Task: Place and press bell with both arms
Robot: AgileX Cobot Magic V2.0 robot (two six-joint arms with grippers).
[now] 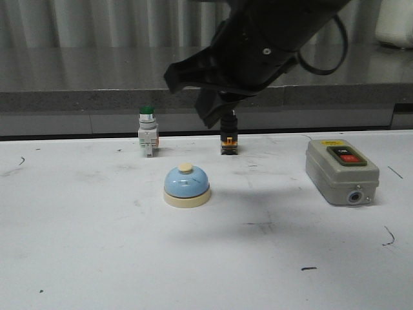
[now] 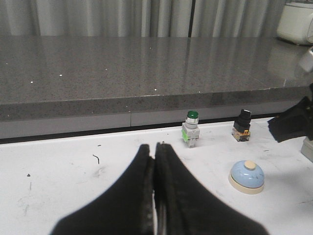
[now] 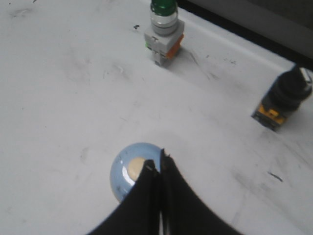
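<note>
Right pincer point(image 3: 159, 169): fingers pressed together, tips above the bell point(image 3: 128, 172), hiding part of its dome; contact cannot be told. Left pincer point(image 2: 155, 149): fingers pressed together, over bare bench point(image 2: 58, 181), arm cut off. Bell: upright on bench, mid-front. Behind it: green-capped push button point(image 1: 147, 131); black selector switch point(image 1: 228, 137), partly hidden by right arm. Grey switch box point(image 1: 341, 171): well apart, bench's right side.

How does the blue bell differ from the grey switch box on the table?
The bell is a round light-blue dome on a cream base; the switch box is a grey, boxy rectangle. The bell has one cream button on top; the switch box has a red and a black button. The bell sits near the table's middle, the switch box to its right. Both rest on the white table.
</note>
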